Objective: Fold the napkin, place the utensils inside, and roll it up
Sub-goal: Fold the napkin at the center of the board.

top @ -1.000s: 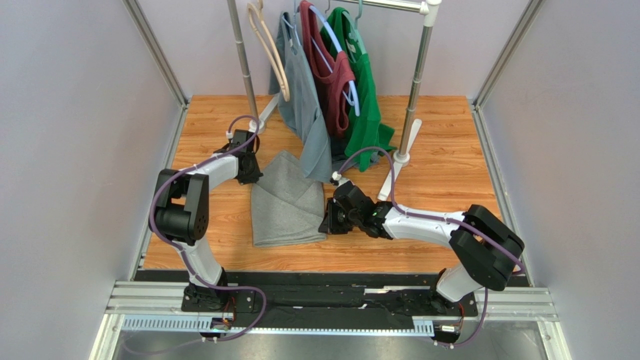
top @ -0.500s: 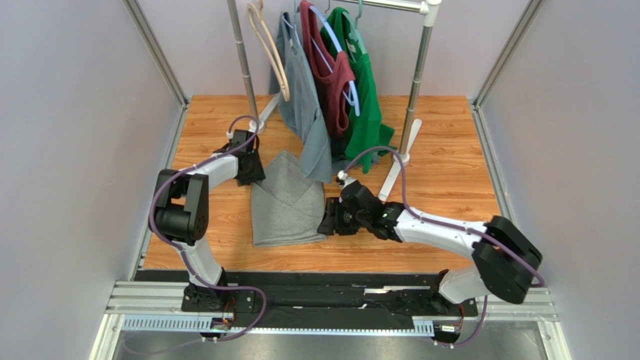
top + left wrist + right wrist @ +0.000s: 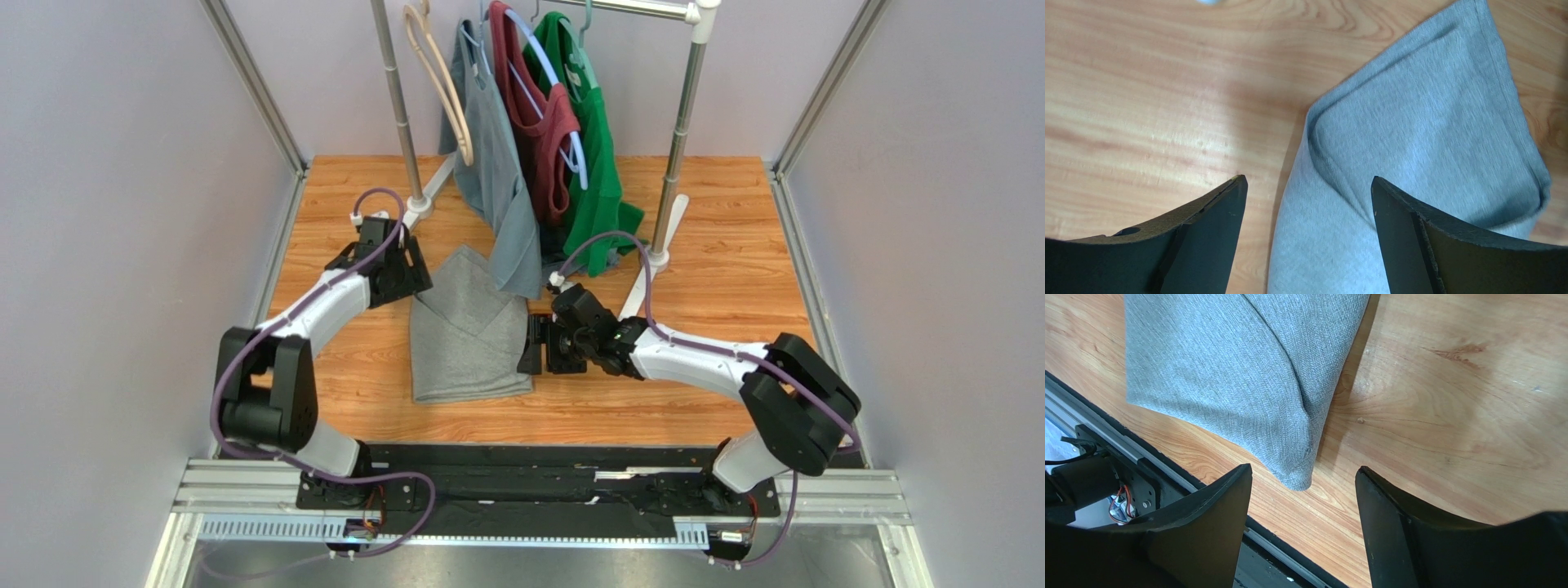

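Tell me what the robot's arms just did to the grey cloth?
The left gripper and right gripper both opened and let go of the napkin. The left arm's elbow swung back toward the near edge. The napkin stayed folded in place.

This looks like a robotics lab cell: plain pale wall panels in aluminium framing enclose a wood-grain table, the left arm and right arm bolt to a metal rail along the bottom, and a garment rack stands at top centre.
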Robot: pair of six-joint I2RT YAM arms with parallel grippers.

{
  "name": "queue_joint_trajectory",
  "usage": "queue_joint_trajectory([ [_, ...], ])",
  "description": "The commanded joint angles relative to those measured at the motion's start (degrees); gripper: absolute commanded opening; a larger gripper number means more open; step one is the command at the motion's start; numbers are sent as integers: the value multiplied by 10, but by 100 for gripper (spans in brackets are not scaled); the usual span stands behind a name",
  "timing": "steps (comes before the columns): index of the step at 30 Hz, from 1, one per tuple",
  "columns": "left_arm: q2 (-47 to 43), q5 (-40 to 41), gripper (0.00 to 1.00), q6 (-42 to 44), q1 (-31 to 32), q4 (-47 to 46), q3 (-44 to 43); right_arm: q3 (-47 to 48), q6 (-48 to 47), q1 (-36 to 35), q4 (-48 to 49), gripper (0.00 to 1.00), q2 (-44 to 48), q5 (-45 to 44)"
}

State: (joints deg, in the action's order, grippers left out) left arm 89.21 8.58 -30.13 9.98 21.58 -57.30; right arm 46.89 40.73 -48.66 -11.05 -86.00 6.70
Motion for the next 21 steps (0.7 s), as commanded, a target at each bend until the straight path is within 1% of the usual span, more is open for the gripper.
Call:
queue_joint_trajectory([
  [1,-84,-26,83,-31,-2,-21,72,5,13,1,74,67,-22,33],
  [4,-138,-63,82,-58,-2,-39,140,-10,26,1,105,66,-41,52],
  [6,-180,-81,81,-74,-2,-56,192,-20,39,1,105,65,-49,60],
  [7,-194,-93,81,-77,-2,-57,206,-22,41,1,122,64,-50,60],
  [8,-221,-96,80,-80,-2,-58,232,-26,44,1,123,63,-50,60],
  [10,-247,-121,79,-93,-2,-65,258,-38,45,0,132,62,-50,54],
  [12,-278,-138,79,-106,-2,-81,293,-43,43,1,137,59,-53,53],
  [15,-290,-137,77,-107,-2,-106,323,-48,45,1,155,53,-66,54],
  [17,-278,-151,77,-105,-2,-134,333,-51,49,1,171,51,-74,54],
  [19,-265,-175,76,-104,-2,-154,335,-52,50,1,179,50,-78,55],
  [21,-255,-168,76,-101,-2,-159,326,-51,50,1,181,47,-81,52],
])
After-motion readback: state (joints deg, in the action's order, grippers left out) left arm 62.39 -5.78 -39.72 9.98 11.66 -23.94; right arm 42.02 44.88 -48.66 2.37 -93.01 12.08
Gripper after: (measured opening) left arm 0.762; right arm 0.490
